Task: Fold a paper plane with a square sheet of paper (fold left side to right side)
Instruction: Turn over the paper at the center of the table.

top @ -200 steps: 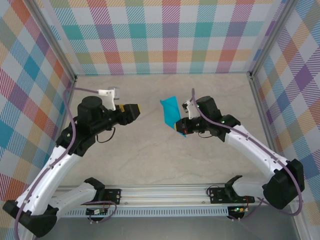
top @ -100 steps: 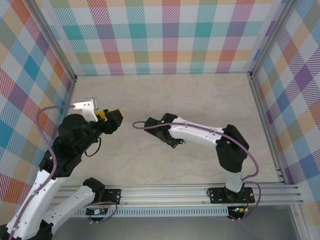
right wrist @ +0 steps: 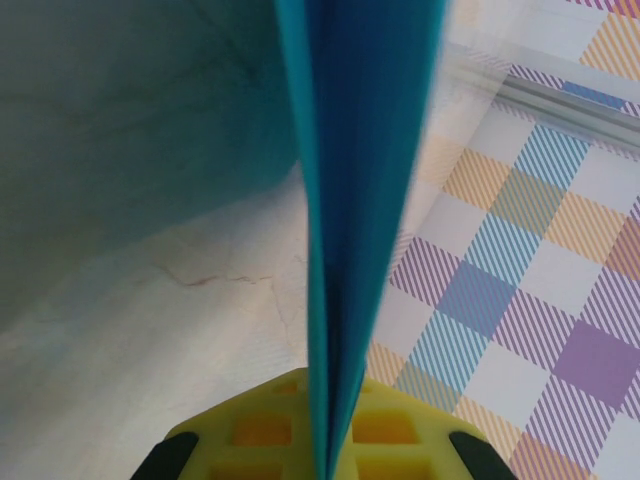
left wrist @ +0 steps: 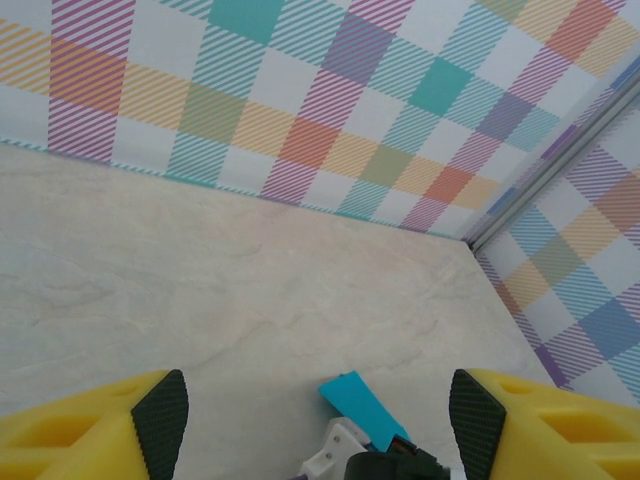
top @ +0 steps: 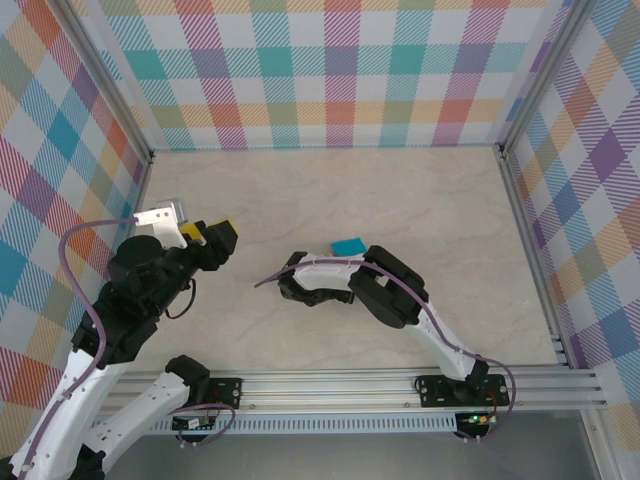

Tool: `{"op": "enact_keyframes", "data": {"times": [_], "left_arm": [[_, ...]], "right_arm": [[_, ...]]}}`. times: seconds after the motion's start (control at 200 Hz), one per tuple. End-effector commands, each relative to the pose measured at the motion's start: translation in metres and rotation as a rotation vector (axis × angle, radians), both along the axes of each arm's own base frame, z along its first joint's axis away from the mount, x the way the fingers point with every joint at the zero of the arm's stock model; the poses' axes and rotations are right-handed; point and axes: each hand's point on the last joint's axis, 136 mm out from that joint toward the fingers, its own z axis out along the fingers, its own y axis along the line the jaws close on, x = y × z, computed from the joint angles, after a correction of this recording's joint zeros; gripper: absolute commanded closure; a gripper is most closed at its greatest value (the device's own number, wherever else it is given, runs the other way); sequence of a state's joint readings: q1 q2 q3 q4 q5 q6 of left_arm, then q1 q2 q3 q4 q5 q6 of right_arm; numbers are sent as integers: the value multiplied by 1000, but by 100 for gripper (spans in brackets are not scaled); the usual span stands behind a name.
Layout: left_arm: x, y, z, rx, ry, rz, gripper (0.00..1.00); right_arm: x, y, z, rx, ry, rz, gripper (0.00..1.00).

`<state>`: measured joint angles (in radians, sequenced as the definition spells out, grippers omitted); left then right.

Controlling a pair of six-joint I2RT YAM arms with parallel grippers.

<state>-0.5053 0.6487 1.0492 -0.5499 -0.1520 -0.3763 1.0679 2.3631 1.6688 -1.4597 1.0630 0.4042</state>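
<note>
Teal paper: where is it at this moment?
In the top view the teal paper shows mid-table, just beyond the right arm. The right wrist view shows it edge-on, clamped between the jaws of the right gripper.

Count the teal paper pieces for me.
1: the teal paper, near the middle of the table, gripped edge-on in the right pincer. More could be hidden beneath the right arm.

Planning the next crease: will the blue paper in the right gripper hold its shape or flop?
Probably light and thin: edge-on, the blue paper is a sliver in the right gripper. It stands straight there, so its folded layers likely stiffen it.
</note>
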Motion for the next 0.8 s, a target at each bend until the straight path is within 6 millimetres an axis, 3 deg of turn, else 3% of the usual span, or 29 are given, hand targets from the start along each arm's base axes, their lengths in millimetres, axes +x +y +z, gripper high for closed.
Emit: {"op": "enact_keyframes", "data": {"times": [0.0, 0.065, 0.21, 0.315, 0.52, 0.675, 0.795], "left_arm": [[2, 5, -5, 14, 2, 24, 28], [3, 4, -6, 12, 3, 24, 28], [4, 4, -8, 15, 9, 24, 27], [4, 4, -9, 18, 13, 23, 27], [9, 2, -19, 14, 43, 37, 25], [25, -3, -52, -30, 135, 78, 23], [38, -19, -80, -72, 222, 63, 22]], "right_arm": [[-5, 10, 7, -30, -24, 43, 100], [-11, 14, -2, -43, 6, 57, 99], [-29, 24, -27, 21, 143, 57, 85], [-40, 34, -27, 118, 211, 41, 72], [-62, 56, 3, 395, 293, 1, 38], [-90, 75, 34, 707, 376, -8, 14], [-100, 72, 62, 883, 353, 11, 0]]}}
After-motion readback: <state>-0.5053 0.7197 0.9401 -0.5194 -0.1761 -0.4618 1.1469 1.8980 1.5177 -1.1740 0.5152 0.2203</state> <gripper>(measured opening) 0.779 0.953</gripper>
